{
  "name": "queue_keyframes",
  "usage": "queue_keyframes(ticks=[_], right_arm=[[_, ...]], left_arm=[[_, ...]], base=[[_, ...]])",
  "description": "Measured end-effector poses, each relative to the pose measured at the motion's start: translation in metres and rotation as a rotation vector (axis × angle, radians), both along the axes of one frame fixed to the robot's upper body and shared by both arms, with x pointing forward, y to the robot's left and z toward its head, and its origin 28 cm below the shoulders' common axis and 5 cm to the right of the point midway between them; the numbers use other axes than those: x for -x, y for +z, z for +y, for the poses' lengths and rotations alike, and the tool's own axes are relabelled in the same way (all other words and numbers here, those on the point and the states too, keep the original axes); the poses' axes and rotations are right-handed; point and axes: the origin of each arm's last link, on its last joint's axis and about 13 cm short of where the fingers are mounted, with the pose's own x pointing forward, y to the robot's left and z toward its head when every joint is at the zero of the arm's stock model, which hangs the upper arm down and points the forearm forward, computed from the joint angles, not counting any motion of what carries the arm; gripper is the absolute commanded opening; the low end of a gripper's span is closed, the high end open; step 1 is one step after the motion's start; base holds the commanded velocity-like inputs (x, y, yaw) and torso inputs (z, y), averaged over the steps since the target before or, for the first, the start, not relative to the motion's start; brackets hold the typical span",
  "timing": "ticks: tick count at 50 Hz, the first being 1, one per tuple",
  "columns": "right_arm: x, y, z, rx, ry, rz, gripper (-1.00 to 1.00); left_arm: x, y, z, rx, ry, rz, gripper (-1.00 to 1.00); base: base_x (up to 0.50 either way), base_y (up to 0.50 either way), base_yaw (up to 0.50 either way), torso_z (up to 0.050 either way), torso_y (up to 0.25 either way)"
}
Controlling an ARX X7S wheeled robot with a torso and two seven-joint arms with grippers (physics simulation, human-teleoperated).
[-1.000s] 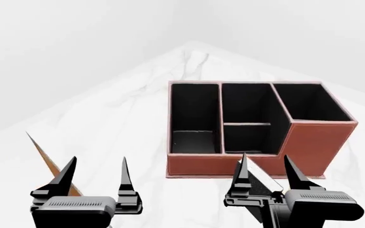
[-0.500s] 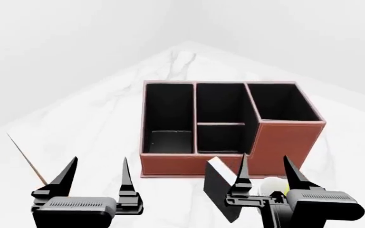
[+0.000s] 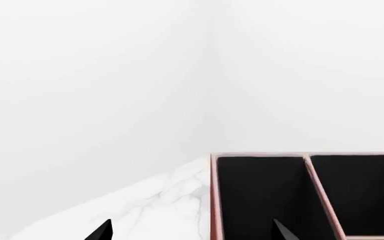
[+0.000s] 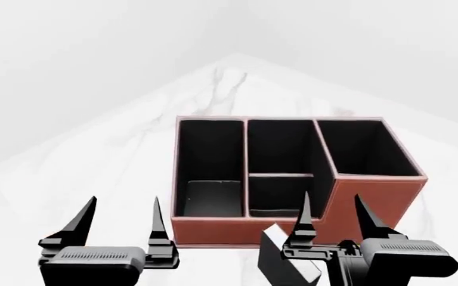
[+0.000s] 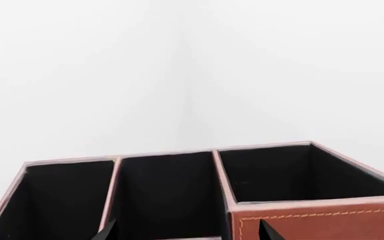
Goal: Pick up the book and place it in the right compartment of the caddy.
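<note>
Both hands are spread and empty, so I'd drop the right hand [image 4: 330, 210] straight over the book [image 4: 281, 262] at bottom centre, against the caddy [image 4: 213, 231] front, before aiming for the right compartment [image 4: 364, 149].

Left end effector [image 4: 124, 221] spread open and empty, short of the caddy [image 4: 213, 231] near its front left corner, right end effector [image 4: 333, 217] spread open before the caddy's front wall
</note>
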Motion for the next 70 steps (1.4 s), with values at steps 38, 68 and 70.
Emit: queue_keyframes(ticks=[38,68,70], right_arm=[[0.011,0.019,-0.007,0.031,0.088,-0.028,1.0],[0.032,0.027,-0.028,0.092,0.331,0.133,1.0],[0.033,0.026,-0.028,0.091,0.335,0.142,1.0]], left_arm=[[0.002,0.001,-0.002,0.005,-0.023,0.005,1.0],[0.003,0.004,-0.002,0.004,-0.02,0.001,1.0],[0.003,0.004,-0.002,0.004,-0.02,0.001,1.0]], base=[[0.03,-0.03,0.0,0.0,0.0],[0.0,0.0,0.0,0.0,0.0],[0.0,0.0,0.0,0.0,0.0]])
